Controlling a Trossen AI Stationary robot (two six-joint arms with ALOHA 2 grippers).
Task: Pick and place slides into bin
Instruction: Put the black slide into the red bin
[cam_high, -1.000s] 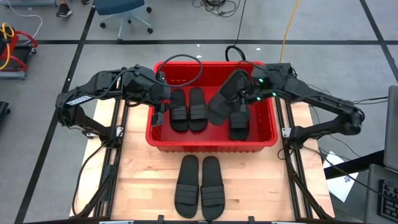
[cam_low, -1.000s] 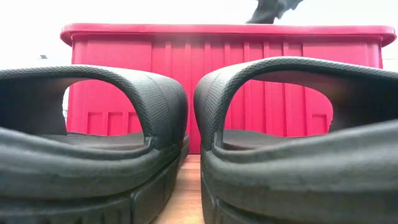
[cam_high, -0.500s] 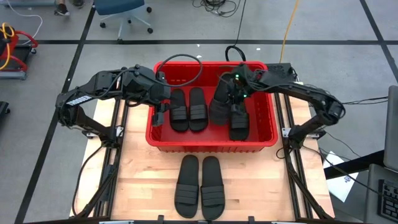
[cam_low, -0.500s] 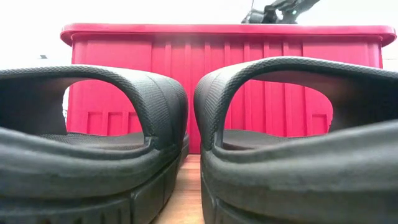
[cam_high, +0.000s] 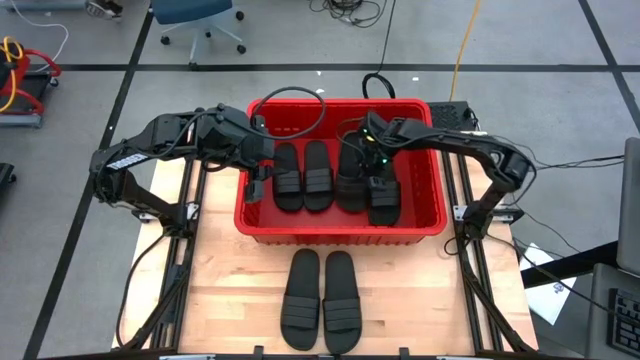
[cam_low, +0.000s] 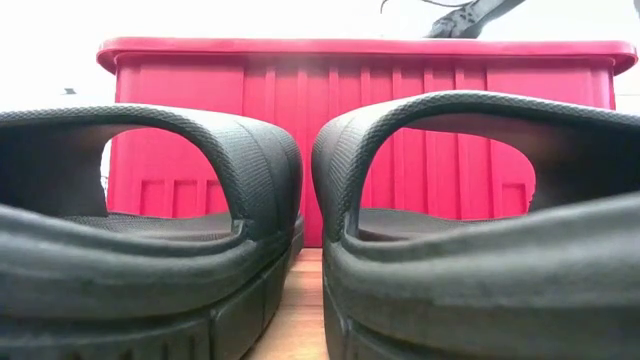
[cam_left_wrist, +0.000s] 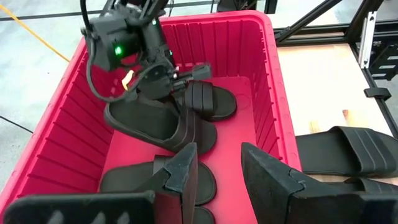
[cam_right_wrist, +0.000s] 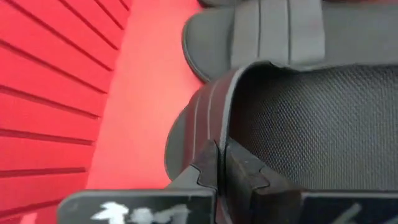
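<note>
The red bin (cam_high: 340, 228) stands at the table's middle. In it lie two black slides side by side (cam_high: 302, 176) and another at the right (cam_high: 385, 198). My right gripper (cam_high: 368, 158) is down in the bin, shut on a fourth slide (cam_high: 350, 180), between those; it also shows in the left wrist view (cam_left_wrist: 155, 121). My left gripper (cam_high: 257, 185) is open and empty above the bin's left side (cam_left_wrist: 217, 177). Two more slides (cam_high: 301, 298) (cam_high: 340, 298) lie flat on the table in front of the bin, filling the low view (cam_low: 150, 230). My right gripper pinches the slide between its two fingers at a ribbed edge (cam_right_wrist: 210, 127) beside a textured surface; whether that is strap or sole rim I cannot tell. The fingers come from above, slanting down from the bin's right. The slide (cam_left_wrist: 155, 121) lies low and slightly tilted, resting against neighbouring slides.
The bin's tall ribbed walls (cam_low: 360, 120) and thick rim (cam_left_wrist: 273, 68) surround the right gripper. A black cable loop (cam_high: 295, 105) hangs over the bin's far left corner. Bare wooden tabletop (cam_high: 420, 290) lies on both sides of the two front slides.
My right gripper has gone toward the table's left and down into the bin, still shut on the slide. The slide, first held steeply tilted above the bin's right half, now lies lengthwise and low between the other slides.
</note>
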